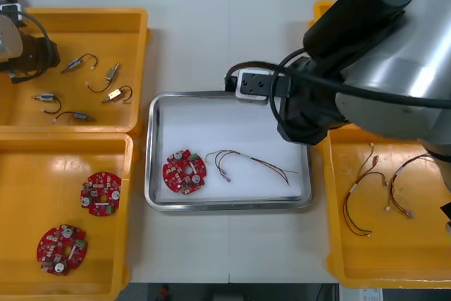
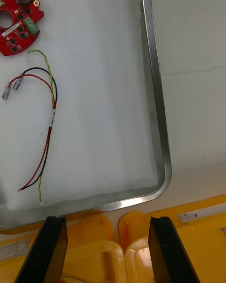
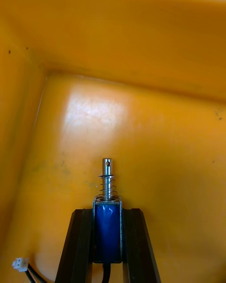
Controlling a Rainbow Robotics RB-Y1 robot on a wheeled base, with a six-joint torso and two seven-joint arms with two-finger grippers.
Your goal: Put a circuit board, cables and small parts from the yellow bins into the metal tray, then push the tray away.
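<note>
Small metal part (image 3: 108,228) pinched between my left gripper's (image 3: 107,212) fingers, pin end pointing out past the tips, in the far left yellow bin (image 1: 84,22) near a corner. Right gripper (image 2: 107,224) fingers spread, at the metal tray's (image 2: 157,122) right-bin edge. In the tray: circuit board (image 1: 184,171), with a red-black-yellow cable (image 1: 250,161) just beside it.
</note>
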